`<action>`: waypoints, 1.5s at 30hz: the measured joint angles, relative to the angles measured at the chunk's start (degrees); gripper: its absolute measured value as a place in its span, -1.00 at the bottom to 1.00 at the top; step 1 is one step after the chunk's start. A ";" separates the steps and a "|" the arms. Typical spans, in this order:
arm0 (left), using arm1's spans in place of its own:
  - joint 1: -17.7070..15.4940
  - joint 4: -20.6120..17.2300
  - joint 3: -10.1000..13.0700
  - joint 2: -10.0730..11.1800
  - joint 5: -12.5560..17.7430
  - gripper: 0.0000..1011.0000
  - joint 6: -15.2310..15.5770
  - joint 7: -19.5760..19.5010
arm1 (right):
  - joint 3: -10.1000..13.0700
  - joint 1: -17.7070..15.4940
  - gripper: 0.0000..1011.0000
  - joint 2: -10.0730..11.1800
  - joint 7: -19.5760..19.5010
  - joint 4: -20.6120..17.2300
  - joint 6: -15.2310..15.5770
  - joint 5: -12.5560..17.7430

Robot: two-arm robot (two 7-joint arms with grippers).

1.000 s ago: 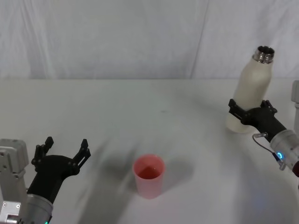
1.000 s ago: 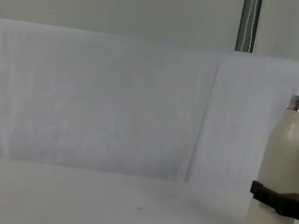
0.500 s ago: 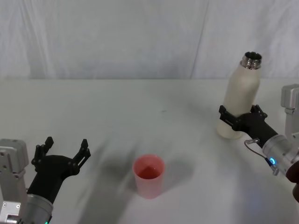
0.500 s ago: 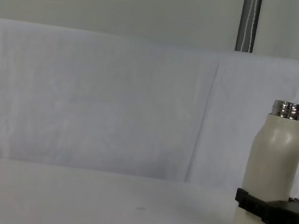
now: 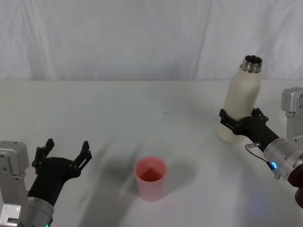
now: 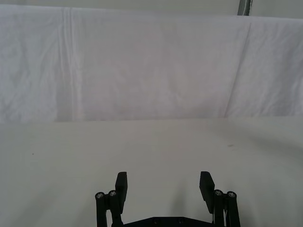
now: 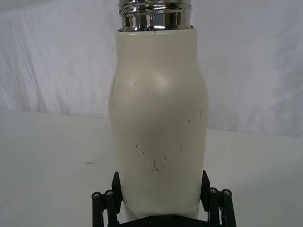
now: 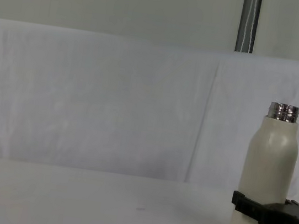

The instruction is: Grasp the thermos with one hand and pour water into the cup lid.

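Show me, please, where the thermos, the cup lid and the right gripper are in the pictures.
thermos (image 5: 240, 106): head view, on its cream body.
cup lid (image 5: 151, 182): head view, on its pink outer wall.
right gripper (image 5: 237, 124): head view, midway between the fingertips, around the thermos's lower part.

The right pincer, at the right of the frame, is closed tight. The left pincer (lower left) is spread wide.

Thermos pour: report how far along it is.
Done: the right gripper has its jaws shut on the thermos, uncapped and upright. In hand: carrying it. Left: tilting it over the cup lid, which stands apart, nearer the table's middle. The left gripper sits open, idle.
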 joint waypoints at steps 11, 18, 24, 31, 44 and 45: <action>0.00 0.00 0.00 0.00 0.00 0.98 0.00 0.00 | 0.01 0.01 0.89 0.04 -0.09 -0.01 0.02 0.00; 0.00 0.00 0.00 0.00 0.00 0.98 0.00 0.00 | 0.05 0.02 0.89 0.05 -0.14 -0.01 0.05 0.02; 0.00 0.00 0.00 0.00 0.00 0.98 0.00 0.00 | 0.07 0.01 0.98 0.06 -0.16 -0.01 0.10 0.03; 0.00 0.00 0.00 0.00 0.00 0.98 0.00 0.00 | 0.07 0.01 0.98 0.06 -0.16 0.00 0.11 0.06; 0.00 0.00 0.00 0.00 0.00 0.98 0.00 0.00 | 0.08 0.01 0.98 0.05 -0.16 -0.01 0.11 0.10; 0.00 0.00 0.00 0.00 0.00 0.98 0.00 0.00 | 0.08 0.01 0.98 0.05 -0.16 -0.01 0.11 0.10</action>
